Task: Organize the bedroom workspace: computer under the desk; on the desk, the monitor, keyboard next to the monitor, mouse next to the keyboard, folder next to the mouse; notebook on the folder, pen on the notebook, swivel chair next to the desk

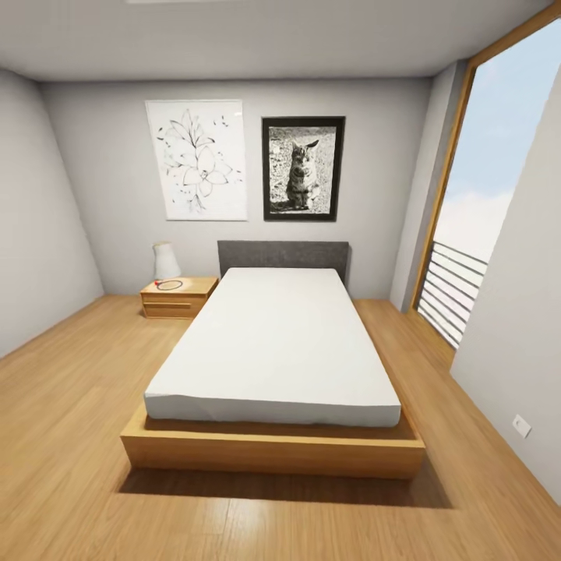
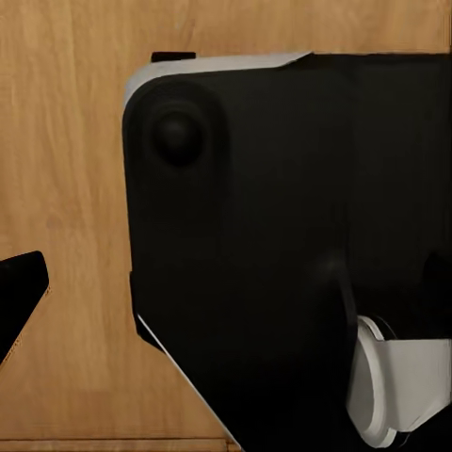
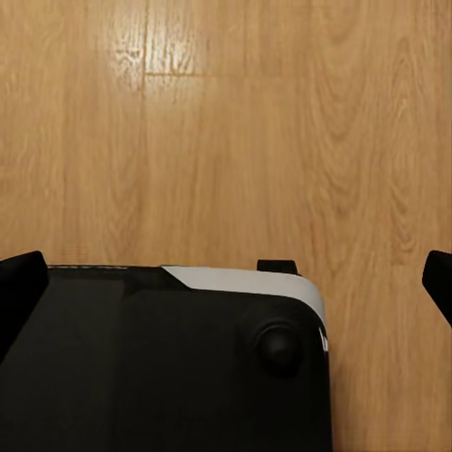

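Note:
I am in the bedroom [image 1: 70, 405], which has a light wood plank floor and grey walls. The desk, computer, monitor, keyboard, mouse, folder, notebook, pen and swivel chair are out of view. My right gripper [image 3: 226, 282] hangs open over the floor and my own black base [image 3: 160, 367], with its fingertips [image 3: 21, 282] far apart and nothing between them. My left gripper [image 2: 226, 282] also points down at the base [image 2: 273, 245]. One of its fingertips [image 2: 19, 294] stands far out to the side over bare floor, and it holds nothing.
A low wooden bed [image 1: 273, 452] with a white mattress stands straight ahead. A nightstand [image 1: 178, 298] with a lamp is at its far left. A tall window with a railing [image 1: 456, 288] is on the right. Open floor runs along both sides of the bed.

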